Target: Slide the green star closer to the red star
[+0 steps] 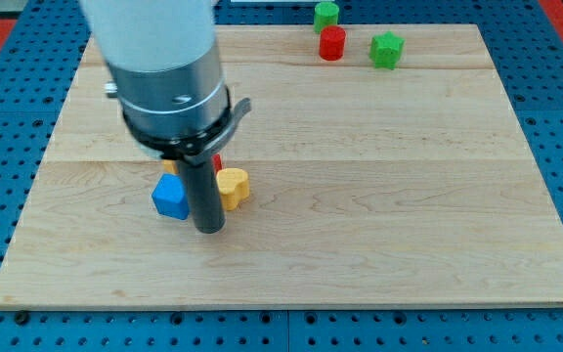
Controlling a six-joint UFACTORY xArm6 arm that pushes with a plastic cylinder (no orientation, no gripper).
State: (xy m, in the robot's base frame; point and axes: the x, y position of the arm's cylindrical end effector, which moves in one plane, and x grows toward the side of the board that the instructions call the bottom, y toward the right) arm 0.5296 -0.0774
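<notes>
A green star-like block [386,49] lies near the view's top right of the wooden board [379,196]. A red block [217,162] shows only as a sliver behind the rod at centre left; its shape cannot be made out. My tip [209,230] rests on the board just below that cluster, between a blue block [170,197] on its left and a yellow block [233,187] on its right. The tip is far from the green star-like block, down and to the left of it.
A red cylinder-like block [332,43] sits just left of the green star-like block. Another green block [326,14] lies at the board's top edge. The arm's wide grey body [164,68] hides the top left. Blue pegboard [555,59] surrounds the board.
</notes>
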